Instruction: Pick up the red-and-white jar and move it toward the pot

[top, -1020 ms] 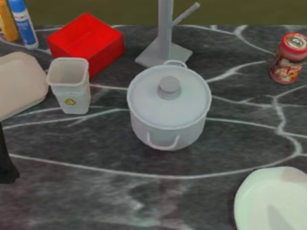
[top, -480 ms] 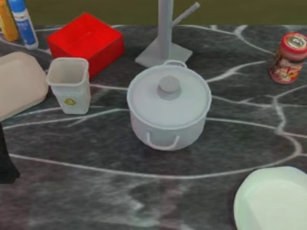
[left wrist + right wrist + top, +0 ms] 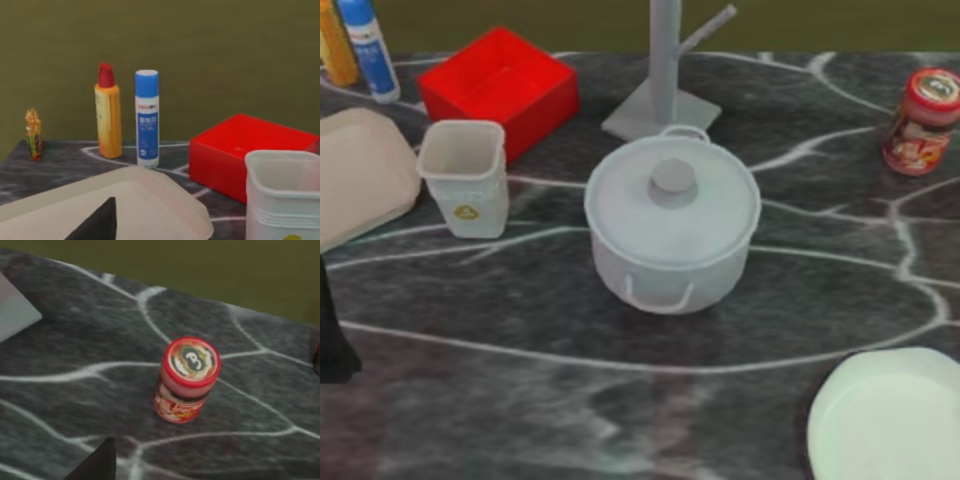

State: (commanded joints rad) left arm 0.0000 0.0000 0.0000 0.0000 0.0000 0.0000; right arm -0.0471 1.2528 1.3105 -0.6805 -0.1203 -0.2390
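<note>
Now: red-and-white jar (image 3: 922, 121) upright, far right | pot (image 3: 672, 222) centre, well apart

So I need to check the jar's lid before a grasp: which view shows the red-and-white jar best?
The right wrist view: the red-and-white jar stands upright mid-picture, lid and label plain. The top view shows it at the table's far right edge. The left wrist view misses it.

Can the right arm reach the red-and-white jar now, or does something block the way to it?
Probably yes. The red-and-white jar stands upright and alone at the table's right; nothing stands near it, and the pot is far off.
</note>
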